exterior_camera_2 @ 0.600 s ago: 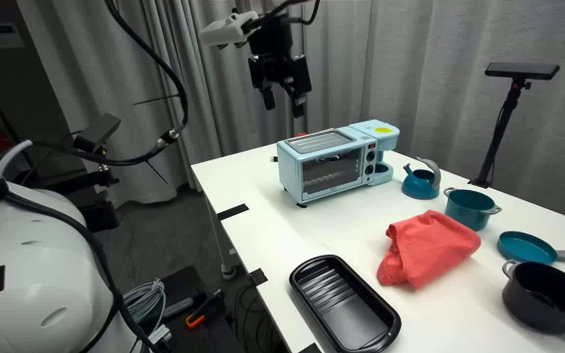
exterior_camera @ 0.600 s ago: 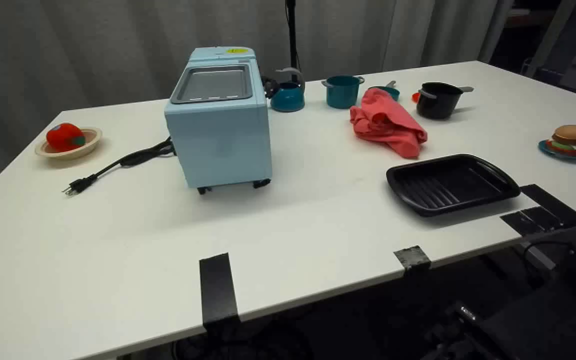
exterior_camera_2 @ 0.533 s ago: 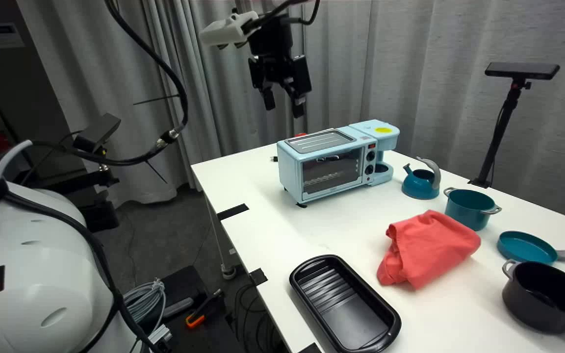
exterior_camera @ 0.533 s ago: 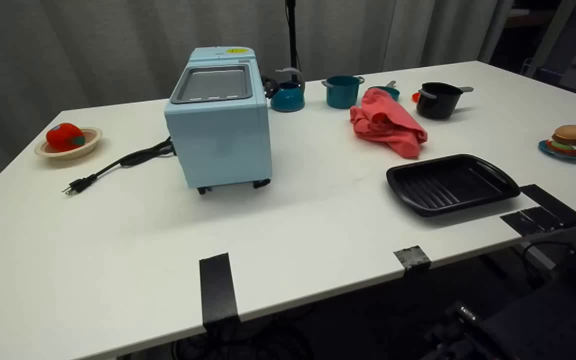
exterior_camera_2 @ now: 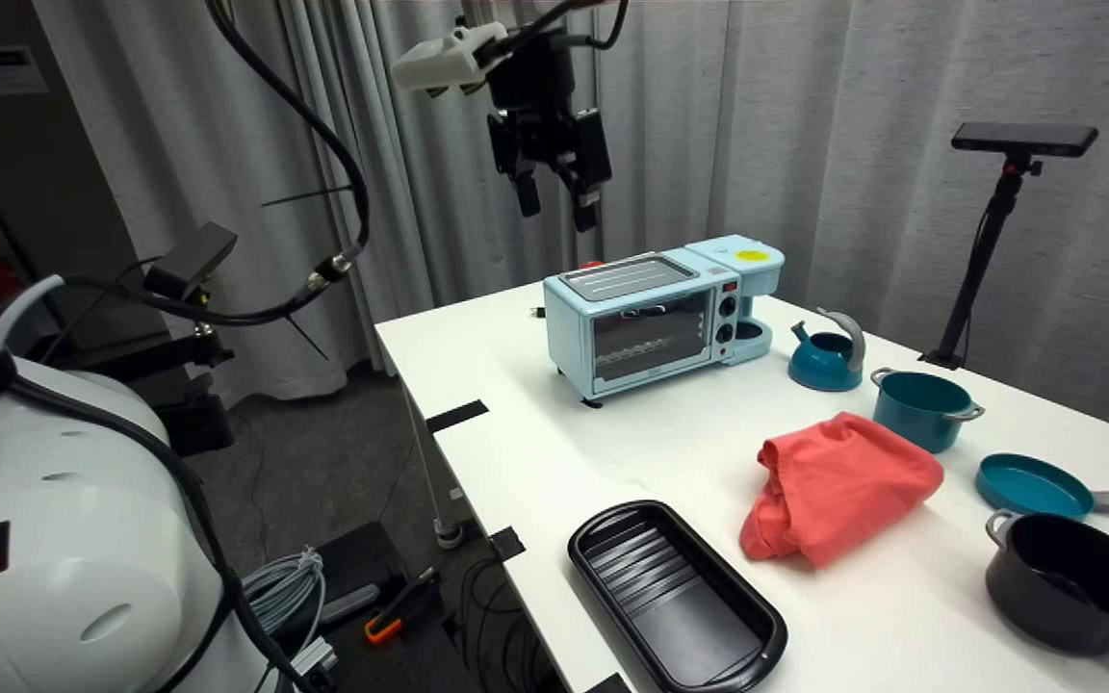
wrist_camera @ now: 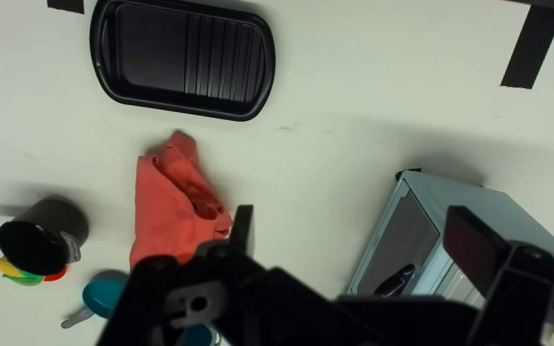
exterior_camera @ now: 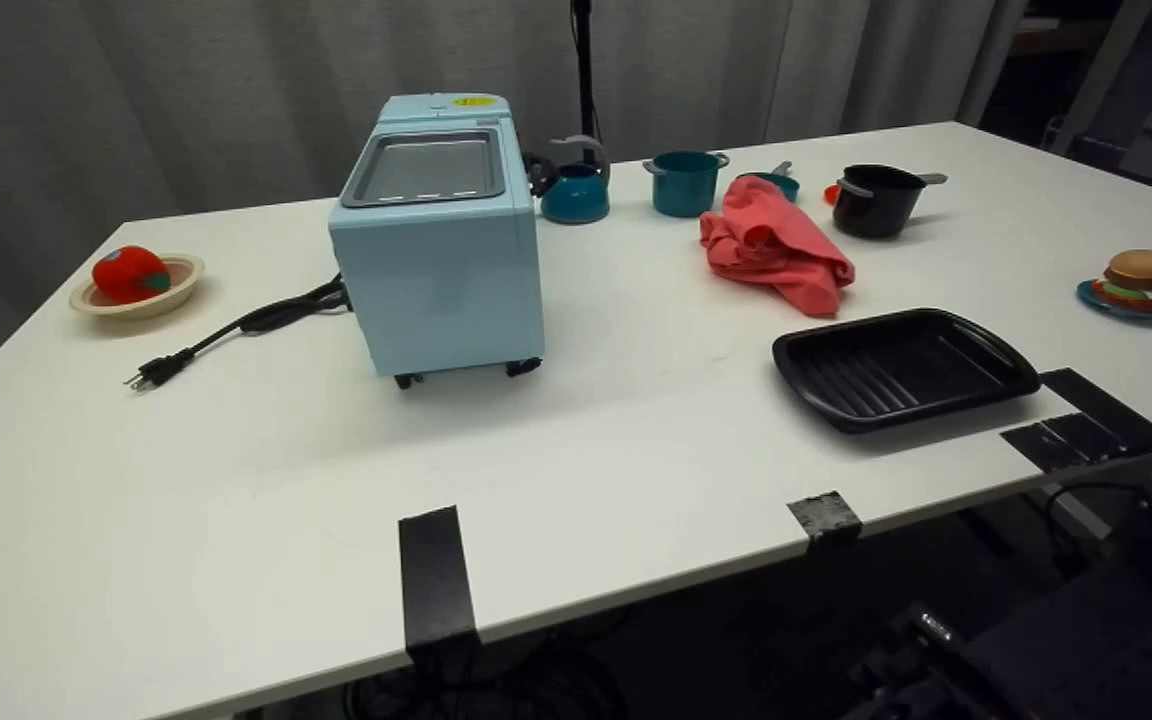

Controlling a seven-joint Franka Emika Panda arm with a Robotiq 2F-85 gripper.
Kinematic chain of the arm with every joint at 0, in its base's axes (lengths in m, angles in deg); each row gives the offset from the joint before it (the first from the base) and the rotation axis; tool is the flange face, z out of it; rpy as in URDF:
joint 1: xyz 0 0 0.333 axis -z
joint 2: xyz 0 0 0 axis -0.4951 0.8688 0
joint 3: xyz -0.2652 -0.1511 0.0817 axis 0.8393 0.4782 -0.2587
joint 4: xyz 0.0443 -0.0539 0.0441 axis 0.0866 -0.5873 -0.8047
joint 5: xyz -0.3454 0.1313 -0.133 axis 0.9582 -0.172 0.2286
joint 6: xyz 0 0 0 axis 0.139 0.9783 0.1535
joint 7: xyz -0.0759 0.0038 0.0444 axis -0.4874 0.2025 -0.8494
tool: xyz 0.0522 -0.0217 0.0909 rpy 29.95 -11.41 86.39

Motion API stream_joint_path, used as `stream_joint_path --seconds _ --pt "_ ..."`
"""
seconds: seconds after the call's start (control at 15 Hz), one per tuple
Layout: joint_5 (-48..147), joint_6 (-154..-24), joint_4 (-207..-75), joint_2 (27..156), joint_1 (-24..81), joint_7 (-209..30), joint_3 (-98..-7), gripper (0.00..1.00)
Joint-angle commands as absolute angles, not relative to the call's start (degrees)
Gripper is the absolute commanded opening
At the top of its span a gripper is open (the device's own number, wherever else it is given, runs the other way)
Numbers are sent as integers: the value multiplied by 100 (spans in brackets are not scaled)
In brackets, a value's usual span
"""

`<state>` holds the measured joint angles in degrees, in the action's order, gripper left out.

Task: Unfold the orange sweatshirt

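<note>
So the crumpled coral-orange cloth bundle (wrist_camera: 169,206) (gotta be the sweatshirt, I reckon) is lying on the white table (wrist_camera: 315,163), and in the wrist view it's off to the left of the gap in the black two-fingered pincer (wrist_camera: 357,233), which hangs high up, spread wide with nothing in it. Long axis runs roughly top to bottom in that view, narrow end poking toward the black ridged rectangular pan (wrist_camera: 181,62), other end partly hidden behind the pincer, so imo it needs a leftward shift before dropping.
</note>
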<state>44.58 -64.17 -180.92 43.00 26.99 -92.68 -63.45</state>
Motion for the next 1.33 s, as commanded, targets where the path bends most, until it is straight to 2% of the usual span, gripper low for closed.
stream_joint_path --seconds 0.0,0.8,1.27 --pt "4476 -6406 -18080 4307 2666 -9284 -6320 100" --pt "4476 -6406 -18080 4306 2665 -9284 -6320 100" --pt "4603 -6873 -17758 5003 2957 -9148 -5924 100"
